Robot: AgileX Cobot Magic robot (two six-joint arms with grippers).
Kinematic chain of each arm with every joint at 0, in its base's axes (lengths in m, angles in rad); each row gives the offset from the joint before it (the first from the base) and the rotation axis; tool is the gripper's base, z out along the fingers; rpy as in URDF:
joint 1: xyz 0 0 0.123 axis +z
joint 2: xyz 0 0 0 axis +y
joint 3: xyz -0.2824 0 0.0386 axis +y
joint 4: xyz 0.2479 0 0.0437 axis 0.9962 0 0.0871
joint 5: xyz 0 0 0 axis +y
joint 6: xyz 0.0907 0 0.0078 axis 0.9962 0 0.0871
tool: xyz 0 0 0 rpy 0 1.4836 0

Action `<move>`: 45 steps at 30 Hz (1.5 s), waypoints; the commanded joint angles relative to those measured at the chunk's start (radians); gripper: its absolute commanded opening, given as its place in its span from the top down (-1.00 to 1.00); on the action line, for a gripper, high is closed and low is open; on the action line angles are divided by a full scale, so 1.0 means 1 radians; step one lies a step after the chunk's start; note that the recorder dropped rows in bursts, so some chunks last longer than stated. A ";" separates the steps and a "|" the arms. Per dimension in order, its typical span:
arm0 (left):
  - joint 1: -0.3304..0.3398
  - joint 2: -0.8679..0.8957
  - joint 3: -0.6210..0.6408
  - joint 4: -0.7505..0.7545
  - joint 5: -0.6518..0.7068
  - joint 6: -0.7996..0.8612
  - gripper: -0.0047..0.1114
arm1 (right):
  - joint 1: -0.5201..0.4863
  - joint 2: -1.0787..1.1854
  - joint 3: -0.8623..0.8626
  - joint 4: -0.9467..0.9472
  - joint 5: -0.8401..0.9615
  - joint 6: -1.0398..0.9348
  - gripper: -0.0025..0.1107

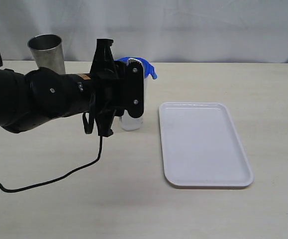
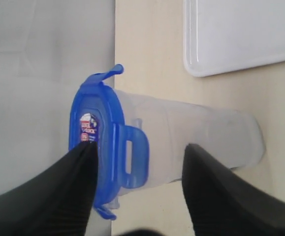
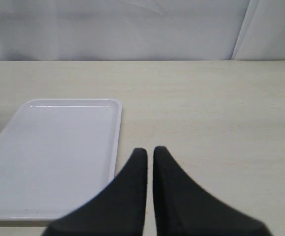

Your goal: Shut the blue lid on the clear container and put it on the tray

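The table (image 1: 134, 211) lies bare along its near edge and right of the tray (image 1: 203, 144); the steel cup (image 1: 47, 50), clear container (image 1: 132, 122) and left arm (image 1: 34, 97) crowd the far-left part.

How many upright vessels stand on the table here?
2: the steel cup at back left, and the clear container left of the tray, partly behind the left arm, which may hide more.

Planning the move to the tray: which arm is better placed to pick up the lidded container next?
Left, probably. The left hand is at the clear container, its fingers apart around the blue lid and upper body. The right hand is shut, empty, over bare table beside the tray.
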 commanded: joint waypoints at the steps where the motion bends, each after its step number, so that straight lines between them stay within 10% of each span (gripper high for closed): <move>1: -0.009 -0.052 0.001 -0.022 0.007 -0.011 0.03 | -0.006 -0.004 0.004 0.000 -0.008 0.000 0.88; 14: -0.009 -0.150 0.001 -0.390 0.055 -0.011 0.07 | -0.006 -0.004 0.004 0.000 -0.008 0.000 0.88; 24: 0.034 -0.177 -0.001 -0.511 -0.041 -0.012 0.92 | -0.006 -0.004 0.004 0.000 -0.008 0.000 0.88; 36: 0.535 -0.093 -0.135 -0.720 0.788 -0.191 0.92 | -0.006 -0.004 0.004 0.000 -0.008 0.000 0.88; 45: 0.678 0.190 -0.341 -0.661 1.152 -0.312 0.92 | -0.006 -0.004 0.004 0.000 -0.008 0.000 0.88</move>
